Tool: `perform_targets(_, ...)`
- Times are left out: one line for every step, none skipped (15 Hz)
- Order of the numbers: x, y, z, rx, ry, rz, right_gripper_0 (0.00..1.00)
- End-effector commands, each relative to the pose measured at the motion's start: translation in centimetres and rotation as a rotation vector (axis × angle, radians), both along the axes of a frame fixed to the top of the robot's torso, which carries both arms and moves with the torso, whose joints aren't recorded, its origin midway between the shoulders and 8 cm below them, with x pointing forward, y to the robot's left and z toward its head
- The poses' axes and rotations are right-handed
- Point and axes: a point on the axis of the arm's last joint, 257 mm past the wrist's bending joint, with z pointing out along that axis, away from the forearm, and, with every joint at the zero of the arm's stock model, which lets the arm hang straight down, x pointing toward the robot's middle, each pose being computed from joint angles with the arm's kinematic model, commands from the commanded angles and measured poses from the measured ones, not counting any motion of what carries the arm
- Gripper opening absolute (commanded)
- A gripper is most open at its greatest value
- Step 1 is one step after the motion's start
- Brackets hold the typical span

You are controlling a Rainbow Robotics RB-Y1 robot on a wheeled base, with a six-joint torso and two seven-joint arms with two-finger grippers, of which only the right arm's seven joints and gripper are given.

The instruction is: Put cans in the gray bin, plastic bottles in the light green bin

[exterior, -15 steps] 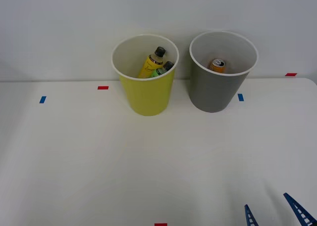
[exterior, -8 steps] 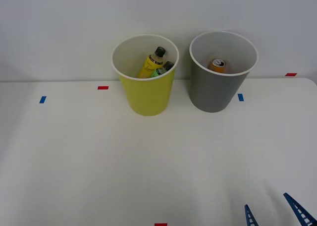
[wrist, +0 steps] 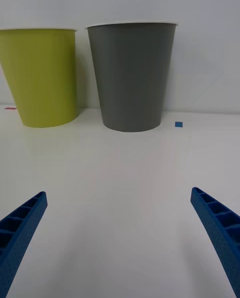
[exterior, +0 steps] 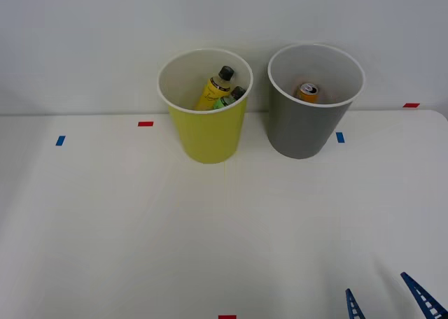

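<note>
Up front, the orange can (exterior: 307,91) sits inside the gray bin (exterior: 302,133), and the yellow-labelled bottle (exterior: 215,89) and green bottle (exterior: 230,98) lean together in the light green bin (exterior: 208,138) just beside it on the desk (exterior: 140,221). From the wrist, the right gripper's (wrist: 120,238) blue fingers (wrist: 22,223) are spread wide and released, holding nothing, well short of both bins.

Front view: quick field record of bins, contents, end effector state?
green bin: upright, holds both bottles
yellow bottle: leaning inside green bin
green bottle: beside it, mostly hidden by rim
gray bin: upright, right of green bin, apart
can: inside gray bin
right end effector: open, empty, low over table
left to sort: nothing on table
</note>
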Motion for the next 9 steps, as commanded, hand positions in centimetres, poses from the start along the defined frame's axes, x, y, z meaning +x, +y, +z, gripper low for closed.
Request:
perform_targets(0.00,0.00,0.00,0.000,0.000,0.000,1.00)
perform_targets(0.00,0.00,0.00,0.000,0.000,0.000,1.00)
perform_targets(0.00,0.00,0.00,0.000,0.000,0.000,1.00)
perform_targets(0.00,0.00,0.00,0.000,0.000,0.000,1.00)
perform_targets(0.00,0.00,0.00,0.000,0.000,0.000,1.00)
perform_targets(0.00,0.00,0.00,0.000,0.000,0.000,1.00)
perform_targets(0.00,0.00,0.00,0.000,0.000,0.000,1.00)
perform_targets(0.00,0.00,0.00,0.000,0.000,0.000,1.00)
perform_targets(0.00,0.00,0.00,0.000,0.000,0.000,1.00)
